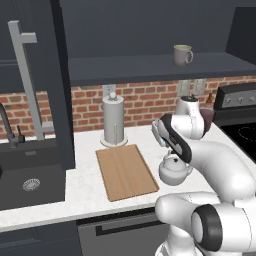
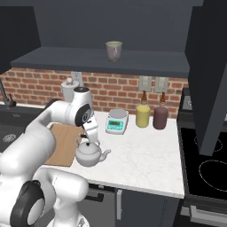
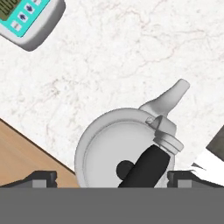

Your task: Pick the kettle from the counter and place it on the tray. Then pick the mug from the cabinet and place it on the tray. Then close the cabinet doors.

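The gripper hangs spread wide just above the kettle, its fingertips either side of the dark handle, grasping nothing. The kettle stands near the counter's front edge, just beside the tray. Farther up, the mug sits on the cabinet shelf.

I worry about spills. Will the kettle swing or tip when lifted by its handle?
Probably stiff: the kettle looks like metal. Its squat body should sit stably. Held by the arched handle, it may swing, and the spout side could dip.
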Robot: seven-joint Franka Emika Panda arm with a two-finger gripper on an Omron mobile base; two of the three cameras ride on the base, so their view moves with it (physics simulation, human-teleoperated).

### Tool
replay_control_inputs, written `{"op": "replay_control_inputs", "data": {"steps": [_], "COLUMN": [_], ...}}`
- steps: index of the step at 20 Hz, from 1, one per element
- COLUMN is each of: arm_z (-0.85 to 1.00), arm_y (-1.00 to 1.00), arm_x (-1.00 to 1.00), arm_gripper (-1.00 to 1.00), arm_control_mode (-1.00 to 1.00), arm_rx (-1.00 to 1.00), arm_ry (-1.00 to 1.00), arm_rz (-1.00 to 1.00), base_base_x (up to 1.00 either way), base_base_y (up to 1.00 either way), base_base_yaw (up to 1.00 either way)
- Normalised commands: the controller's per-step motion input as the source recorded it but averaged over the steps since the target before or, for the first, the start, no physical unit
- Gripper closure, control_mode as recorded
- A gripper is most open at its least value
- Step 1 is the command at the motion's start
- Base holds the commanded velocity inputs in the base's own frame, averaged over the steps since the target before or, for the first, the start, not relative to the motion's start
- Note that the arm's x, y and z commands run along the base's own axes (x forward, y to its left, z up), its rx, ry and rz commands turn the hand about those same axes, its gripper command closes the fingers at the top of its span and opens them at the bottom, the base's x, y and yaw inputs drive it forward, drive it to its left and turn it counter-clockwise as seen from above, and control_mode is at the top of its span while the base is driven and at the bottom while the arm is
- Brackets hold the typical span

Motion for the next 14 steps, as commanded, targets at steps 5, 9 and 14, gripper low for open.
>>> {"op": "replay_control_inputs", "data": {"steps": [5, 9, 14], "arm_z": [-0.10, -0.13, -0.20], "arm_y": [0.00, 0.00, 0.00], "arm_x": [-0.10, -0.08, 0.00], "arm_gripper": [-1.00, -1.00, -1.00], "arm_control_mode": [-1.00, -1.00, -1.00], "arm_rx": [0.00, -0.01, -0.01], "arm_ry": [0.00, 0.00, 0.00], "arm_rz": [0.00, 0.00, 0.00], "base_base_x": [0.00, 0.00, 0.00], "base_base_y": [0.00, 0.00, 0.00], "base_base_yaw": [0.00, 0.00, 0.00]}}
